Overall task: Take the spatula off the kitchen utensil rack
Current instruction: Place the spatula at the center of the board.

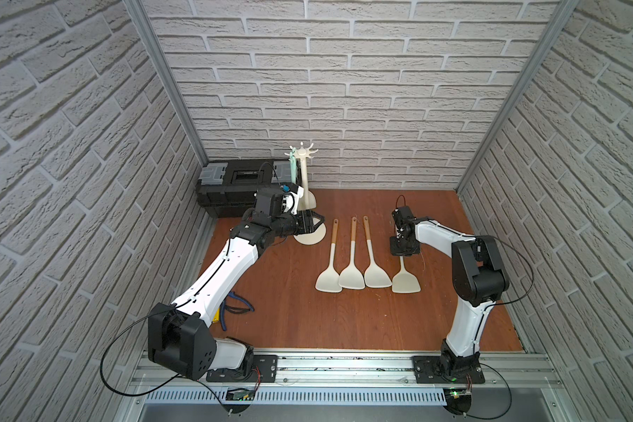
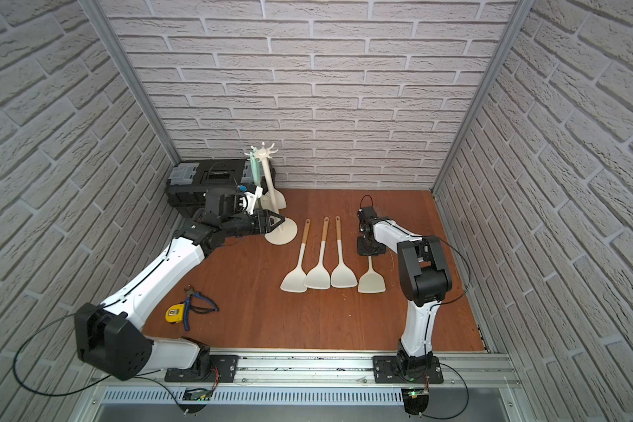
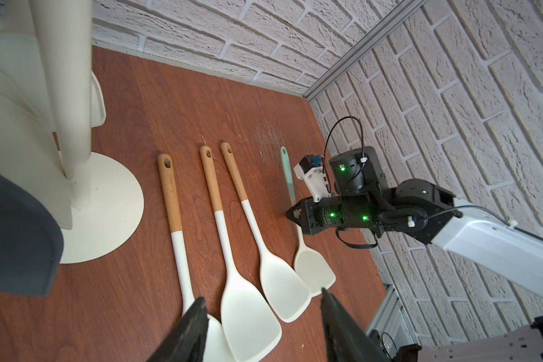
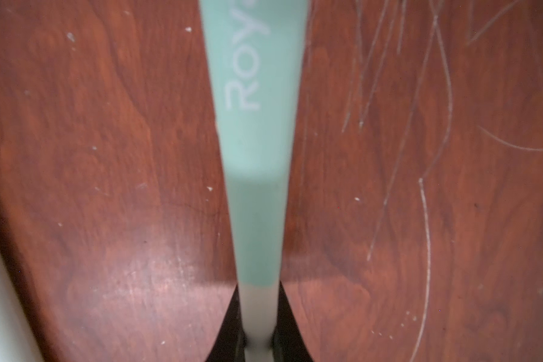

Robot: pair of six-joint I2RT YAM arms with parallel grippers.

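Spatula [image 1: 405, 280] with mint handle is clamped by the right gripper [image 4: 257, 340], on the table [image 1: 307, 321] well right of the rack [image 1: 302, 154]. A second spatula [image 1: 292, 166], also mint-handled, is hung from the rack. Just beside the rack, the left gripper [image 2: 279, 220] is held half-open, empty.

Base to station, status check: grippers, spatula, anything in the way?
Right gripper shut on mint-handled spatula, low at the table beside three wooden-handled spatulas. Left gripper open, empty, beside kitchen utensil rack pole. Another mint spatula hangs on the rack. Nothing seen blocking.
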